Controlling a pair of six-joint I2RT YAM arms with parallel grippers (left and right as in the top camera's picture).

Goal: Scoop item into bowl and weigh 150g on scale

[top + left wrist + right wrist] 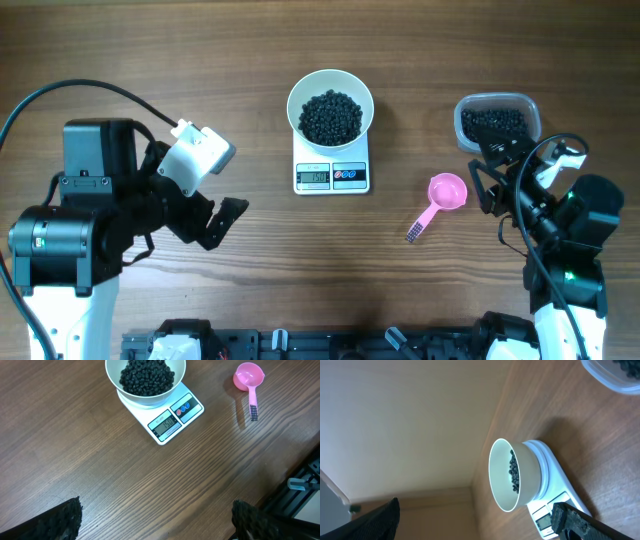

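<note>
The white bowl (294,100) stands on the white scale (332,176) at the table's middle back, heaped with black beans (331,117). In the left wrist view the bowl (145,400) and beans (146,375) sit at the top, and the scale's (172,420) display appears to read 150. A pink scoop (447,192) lies empty on the table, right of the scale. My left gripper (215,222) hovers open at the left, well away from the scale, with nothing between its fingers (67,520). My right gripper (492,178) is open beside the tub, also empty.
A clear plastic tub (462,112) holding more black beans stands at the back right, just behind my right gripper. The right wrist view shows the bowl (527,472) on the scale (555,477) and a corner of the tub (615,377). A black rail runs along the table's front edge.
</note>
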